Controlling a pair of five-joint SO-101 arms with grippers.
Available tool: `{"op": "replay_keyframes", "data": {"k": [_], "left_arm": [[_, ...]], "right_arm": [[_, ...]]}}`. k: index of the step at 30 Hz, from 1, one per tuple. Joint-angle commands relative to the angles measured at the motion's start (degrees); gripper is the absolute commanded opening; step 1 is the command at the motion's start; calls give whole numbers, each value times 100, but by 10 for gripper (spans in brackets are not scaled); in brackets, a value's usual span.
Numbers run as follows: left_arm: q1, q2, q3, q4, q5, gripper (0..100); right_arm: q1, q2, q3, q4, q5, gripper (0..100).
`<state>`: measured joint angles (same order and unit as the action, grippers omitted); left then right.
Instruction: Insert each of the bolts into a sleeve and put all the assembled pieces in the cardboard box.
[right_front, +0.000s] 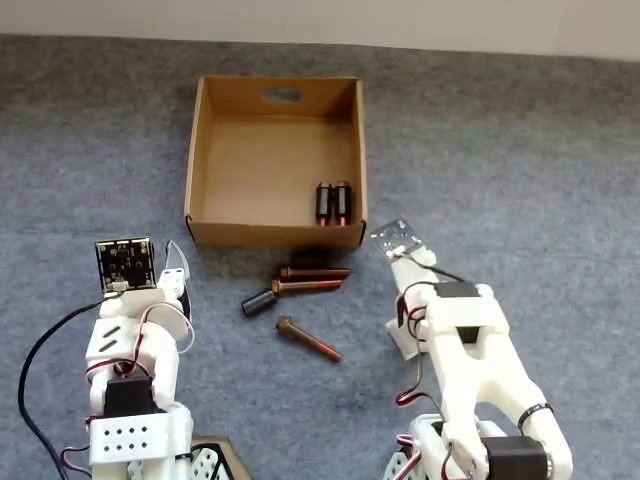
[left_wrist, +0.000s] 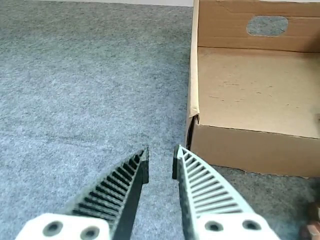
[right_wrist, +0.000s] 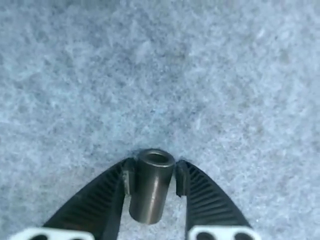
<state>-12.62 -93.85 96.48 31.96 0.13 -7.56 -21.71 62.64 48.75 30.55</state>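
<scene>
The cardboard box (right_front: 275, 234) stands at the back centre, with two assembled pieces (right_front: 333, 203) lying in its near right corner. On the carpet in front of it lie two copper bolts (right_front: 308, 279) side by side, a third bolt (right_front: 308, 339) nearer the arms, and a dark sleeve (right_front: 258, 301). My right gripper (right_wrist: 154, 175) points straight down over the carpet, closing on another dark sleeve (right_wrist: 151, 185) standing upright with its bore showing. My left gripper (left_wrist: 161, 155) hovers beside the box's (left_wrist: 250, 145) near left corner, open by a narrow gap with nothing in it.
Grey carpet covers the whole table. The right arm (right_front: 460, 340) stands right of the loose bolts, the left arm (right_front: 135, 340) left of them. A black cable (right_front: 35, 360) loops beside the left arm.
</scene>
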Motion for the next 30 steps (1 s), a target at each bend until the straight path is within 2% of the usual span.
{"op": "replay_keyframes", "data": {"k": [1, 7, 10, 18, 25, 30], "left_arm": [[-13, -66, 119, -97, -35, 104], [-13, -66, 119, -97, -35, 104], [-13, -66, 119, -97, -35, 104], [-13, -66, 119, -97, -35, 104], [-13, -66, 119, -97, -35, 104], [-13, -66, 119, -97, -35, 104]], "right_arm": [[-4, -22, 4, -84, 62, 6], [-4, -303, -831, 1112, 18, 6], [-48, -690, -1138, 1481, -571, 6], [-75, -1103, -1218, 1226, -1749, 6], [-268, -620, -655, 470, -1864, 9], [-295, 145, -576, 418, -1846, 10]]}}
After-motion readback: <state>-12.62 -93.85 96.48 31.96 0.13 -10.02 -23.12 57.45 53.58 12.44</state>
